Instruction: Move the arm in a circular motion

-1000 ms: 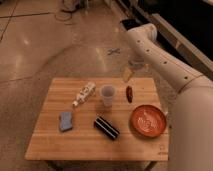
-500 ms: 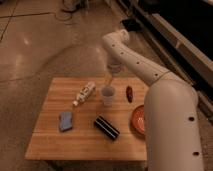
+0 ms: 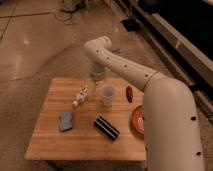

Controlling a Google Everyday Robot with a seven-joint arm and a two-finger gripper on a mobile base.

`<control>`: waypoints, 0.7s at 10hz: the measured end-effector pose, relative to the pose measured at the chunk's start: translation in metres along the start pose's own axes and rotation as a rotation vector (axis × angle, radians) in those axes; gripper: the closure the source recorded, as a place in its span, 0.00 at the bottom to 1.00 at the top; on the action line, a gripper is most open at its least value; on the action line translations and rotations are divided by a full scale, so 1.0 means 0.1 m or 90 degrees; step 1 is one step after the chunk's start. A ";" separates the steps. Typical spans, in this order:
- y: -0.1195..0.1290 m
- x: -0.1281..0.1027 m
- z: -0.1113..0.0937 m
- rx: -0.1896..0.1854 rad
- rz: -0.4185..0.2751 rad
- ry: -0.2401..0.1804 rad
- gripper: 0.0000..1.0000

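Currently we find the arm [image 3: 150, 95] swung further left than half a second ago, its elbow now over the table's [image 3: 50, 140] far edge and its bulk hiding more of the orange bowl [image 3: 137, 120]. We place the gripper [image 3: 97, 77] hanging just behind the white cup [image 3: 107, 95], near the small bottle [image 3: 80, 96]. We judge this leftward sweep consistent with a circular path under way, nothing on the table touched.
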 end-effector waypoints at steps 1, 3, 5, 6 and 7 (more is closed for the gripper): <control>-0.24 0.00 0.01 0.018 -0.030 0.004 0.20; -0.70 -0.14 0.05 0.049 -0.092 0.003 0.20; -1.05 -0.43 0.05 0.046 -0.154 0.004 0.20; -1.11 -0.56 0.03 0.036 -0.170 0.005 0.20; -1.19 -0.80 -0.01 0.016 -0.185 0.010 0.20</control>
